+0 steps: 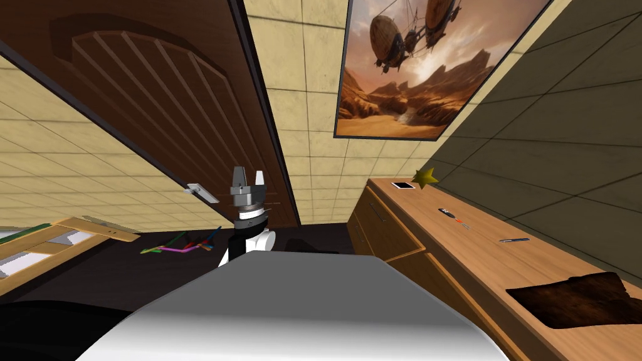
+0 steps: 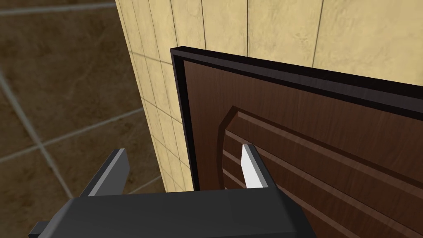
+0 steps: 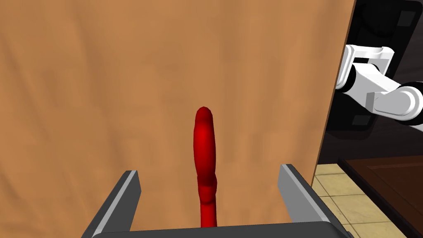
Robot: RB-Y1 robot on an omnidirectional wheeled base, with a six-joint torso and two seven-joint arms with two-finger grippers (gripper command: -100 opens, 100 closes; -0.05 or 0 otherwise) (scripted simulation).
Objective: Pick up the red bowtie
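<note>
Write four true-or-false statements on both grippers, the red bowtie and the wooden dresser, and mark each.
1. The red bowtie lies between the fingers of the right gripper. True.
2. Those fingers press the bowtie's sides. False: they stand open, clear of it.
3. The left gripper is open, facing a dark brown panelled door. True.
4. A gold star sits beside the dark brown cloth on the light wooden dresser. False: the star is at the far end, the cloth at the near end.
</note>
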